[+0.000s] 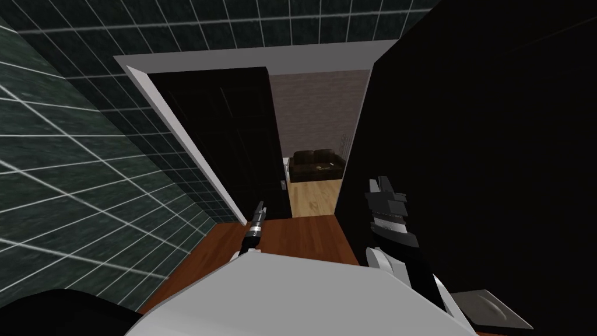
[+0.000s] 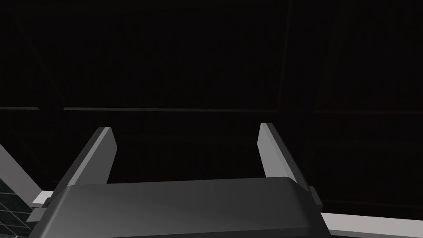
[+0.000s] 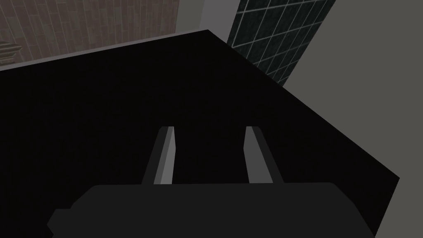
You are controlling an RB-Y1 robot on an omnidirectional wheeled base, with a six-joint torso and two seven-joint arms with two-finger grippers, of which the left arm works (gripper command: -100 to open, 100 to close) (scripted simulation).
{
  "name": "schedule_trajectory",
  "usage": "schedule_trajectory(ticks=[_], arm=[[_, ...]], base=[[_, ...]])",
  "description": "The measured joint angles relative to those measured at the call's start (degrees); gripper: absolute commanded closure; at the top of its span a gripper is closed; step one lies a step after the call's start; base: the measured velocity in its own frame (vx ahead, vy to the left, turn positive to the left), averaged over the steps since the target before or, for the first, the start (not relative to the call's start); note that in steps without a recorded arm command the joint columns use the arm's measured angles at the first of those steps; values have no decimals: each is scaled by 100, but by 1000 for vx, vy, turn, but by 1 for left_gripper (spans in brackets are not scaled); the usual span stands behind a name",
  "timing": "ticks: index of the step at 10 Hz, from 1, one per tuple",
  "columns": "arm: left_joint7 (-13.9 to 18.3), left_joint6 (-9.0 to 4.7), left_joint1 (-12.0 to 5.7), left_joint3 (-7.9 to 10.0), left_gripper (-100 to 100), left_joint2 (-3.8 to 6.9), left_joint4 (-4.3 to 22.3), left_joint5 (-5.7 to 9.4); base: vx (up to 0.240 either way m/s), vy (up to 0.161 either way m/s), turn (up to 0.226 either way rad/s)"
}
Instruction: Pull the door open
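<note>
Reddish-brown floorboards [image 1: 303, 234] run up to the door [image 1: 227, 134], a dark panelled leaf that stands in a white frame [image 1: 250, 60] and covers the left part of the opening.

The left claw [image 1: 260, 205] is low down, just in front of the door's free edge and below the small grey handle [image 1: 283, 185]; whether it touches the leaf cannot be told. In the left wrist view this claw [image 2: 186, 128] is spread wide, nothing lies between its fingers, and the door's dark panels [image 2: 186, 62] stand behind it.

The right claw [image 1: 379, 182] is to the right of the door, beside a tall flat black surface [image 1: 478, 146]. In the right wrist view this claw [image 3: 210, 128] is narrowly parted and holds nothing, with the same black surface [image 3: 124, 107] behind it.

Dark tiled walls [image 1: 87, 175] flank the door on its left and above it. Through the gap at the door's free edge are a pale wooden floor [image 1: 315, 201], a dark sofa [image 1: 318, 164] and, farthest, a brick-patterned wall [image 1: 315, 111].
</note>
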Motion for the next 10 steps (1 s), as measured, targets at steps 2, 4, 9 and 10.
schedule_trajectory(ticks=[2, 4, 9, 10], arm=[[32, -68, -76, 14, -100, 1, 249, 17], [70, -137, -127, 26, -100, 13, 476, 37], [166, -274, -270, 54, -100, 13, 1045, 83], [189, -294, -281, 58, -100, 18, 1143, 95]], base=[[98, -12, -35], [133, -7, -37], [116, -7, -35], [137, 13, -32]])
